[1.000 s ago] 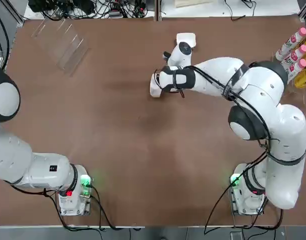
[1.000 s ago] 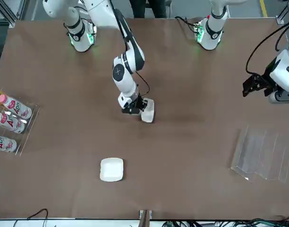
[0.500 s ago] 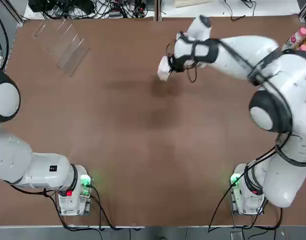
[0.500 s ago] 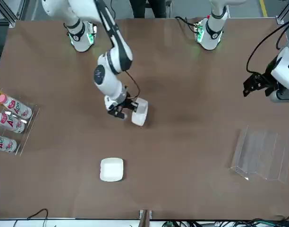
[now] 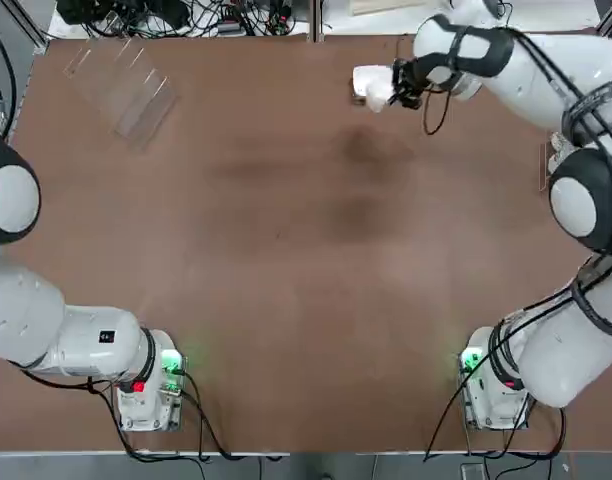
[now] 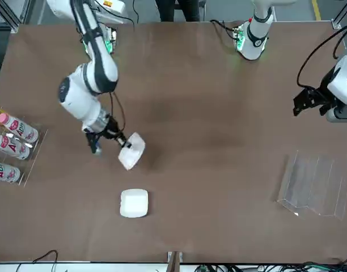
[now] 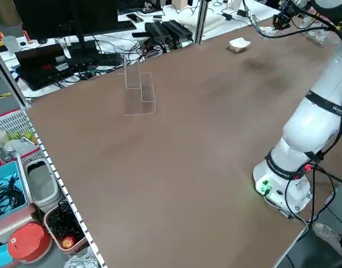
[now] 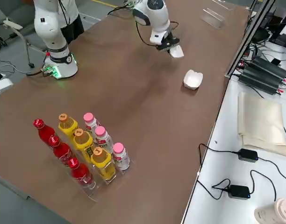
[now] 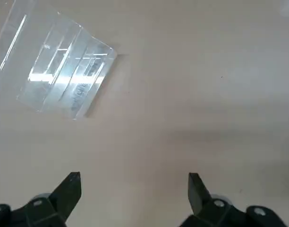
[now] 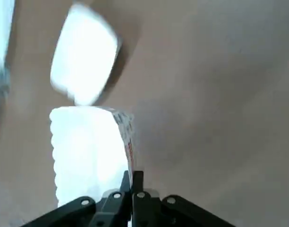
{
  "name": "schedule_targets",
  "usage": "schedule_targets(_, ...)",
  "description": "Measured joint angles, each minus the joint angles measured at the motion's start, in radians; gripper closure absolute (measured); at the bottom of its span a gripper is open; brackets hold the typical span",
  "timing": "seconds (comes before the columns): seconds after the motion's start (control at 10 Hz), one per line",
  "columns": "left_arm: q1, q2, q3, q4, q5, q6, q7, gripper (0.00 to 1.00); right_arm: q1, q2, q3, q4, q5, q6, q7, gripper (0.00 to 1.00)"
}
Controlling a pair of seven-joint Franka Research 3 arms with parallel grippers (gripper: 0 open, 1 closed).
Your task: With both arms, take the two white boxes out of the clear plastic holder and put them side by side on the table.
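White box pinched in right gripper, left gripper jaws wide, empty.

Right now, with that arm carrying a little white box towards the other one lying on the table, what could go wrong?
The right pincer pinches the carried small white rounded box only at one edge, tilted, above the brown table, so it might slip or swing loose. It might also come down on or nudge the second white box lying flat rather than landing beside it. The open left pincer hangs far off by the empty clear plastic holder, too distant to help.
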Motion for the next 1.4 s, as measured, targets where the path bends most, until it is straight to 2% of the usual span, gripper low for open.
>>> schedule_targets(0.2, 0.002, 0.0, 0.004, 0.0, 0.0, 0.0, 0.0, 0.0, -0.119, 0.0, -0.014, 0.002, 0.001, 0.031, 0.103, 0.98)
schedule_targets(0.4, 0.003, 0.0, 0.005, 0.006, 0.0, 0.0, 0.0, 0.0, -0.166, 0.022, -0.016, 0.001, 0.002, 0.16, 0.254, 0.98)
schedule_targets(0.6, 0.003, -0.003, 0.007, 0.015, 0.0, -0.011, 0.0, 0.0, -0.154, 0.142, 0.002, 0.014, 0.002, 0.366, 0.454, 0.98)
schedule_targets(0.7, 0.004, -0.003, 0.007, 0.015, 0.0, -0.014, 0.0, 0.0, -0.146, 0.211, 0.009, 0.041, 0.005, 0.41, 0.522, 0.98)
schedule_targets(0.9, 0.006, -0.003, 0.007, 0.015, 0.0, -0.016, 0.0, 0.0, -0.141, 0.326, 0.011, 0.126, 0.007, 0.428, 0.621, 0.98)
schedule_targets(1.0, 0.006, -0.003, 0.007, 0.015, 0.0, -0.017, 0.0, 0.0, -0.141, 0.359, 0.01, 0.159, 0.013, 0.429, 0.636, 0.98)
schedule_targets(1.4, 0.006, -0.003, 0.007, 0.016, 0.0, -0.024, 0.0, 0.0, -0.112, 0.408, 0.014, 0.216, 0.031, 0.427, 0.641, 0.98)
